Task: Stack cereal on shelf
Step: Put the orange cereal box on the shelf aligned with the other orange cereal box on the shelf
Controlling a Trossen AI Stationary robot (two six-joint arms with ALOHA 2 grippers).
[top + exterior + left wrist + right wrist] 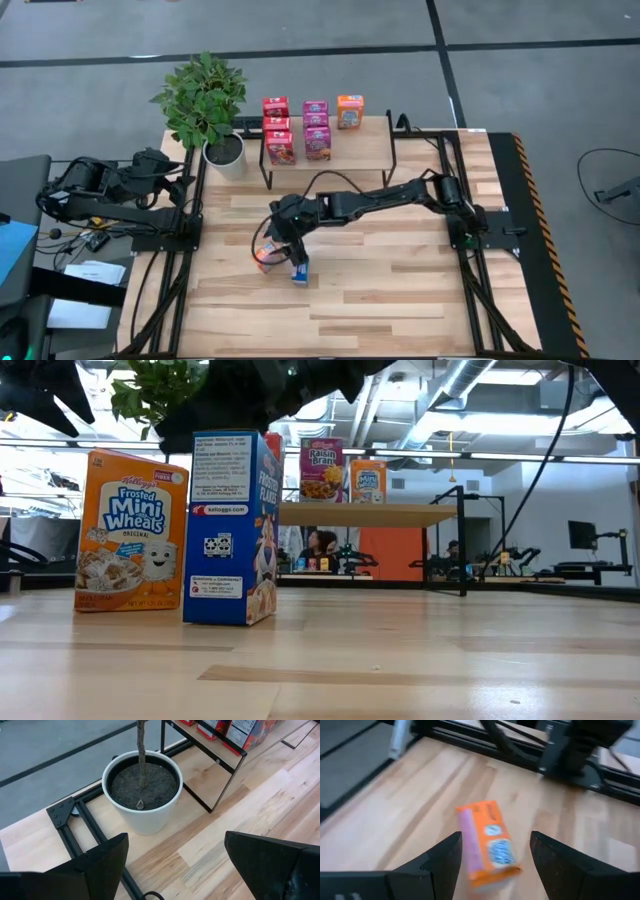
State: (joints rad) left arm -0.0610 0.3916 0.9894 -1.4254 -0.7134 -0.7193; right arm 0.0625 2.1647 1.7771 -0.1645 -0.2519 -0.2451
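Note:
An orange cereal box point(265, 255) point(130, 530) and a blue cereal box point(299, 270) point(232, 525) stand upright on their bottom ends, side by side on the tabletop. My right gripper point(280, 238) point(496, 837) hangs open above the orange box point(487, 842), with one finger on either side of it and clear of it. The shelf point(370, 155) point(370, 514) stands at the far middle. It carries three red boxes point(277, 125), three magenta boxes point(317, 125) and one orange box point(350, 110). My left gripper point(185, 185) point(175, 842) waits open at the table's left edge.
A potted plant in a white pot point(225, 152) point(142, 790) stands just left of the shelf, near my left gripper. Black frame rails point(185, 260) run along the table's left and right sides. The near half of the plank tabletop point(380, 310) lies bare.

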